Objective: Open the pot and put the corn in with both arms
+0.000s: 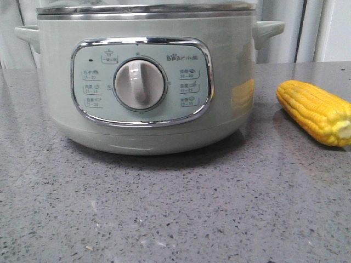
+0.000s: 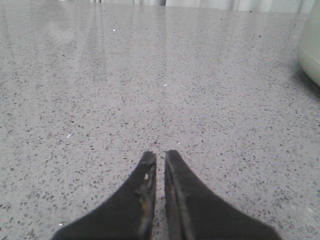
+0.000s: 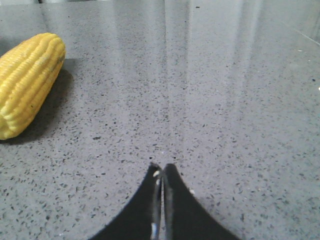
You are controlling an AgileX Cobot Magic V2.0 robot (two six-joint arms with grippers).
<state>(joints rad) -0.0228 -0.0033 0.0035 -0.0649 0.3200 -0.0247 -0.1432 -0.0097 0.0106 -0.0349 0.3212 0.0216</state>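
The pale sage-green pot [image 1: 142, 82] stands at the middle of the grey stone counter, its white dial facing me and its glass lid [image 1: 145, 10] resting on the steel rim. The yellow corn [image 1: 313, 111] lies on the counter to the pot's right. No gripper shows in the front view. In the left wrist view my left gripper [image 2: 160, 154] is shut and empty above bare counter, with the pot's edge [image 2: 311, 50] far off to one side. In the right wrist view my right gripper [image 3: 162, 167] is shut and empty, and the corn [image 3: 27, 82] lies ahead and to the side.
The speckled grey counter [image 1: 164, 208] stretches in front of the pot. Pale curtains or panels [image 1: 307, 27] stand behind the counter.
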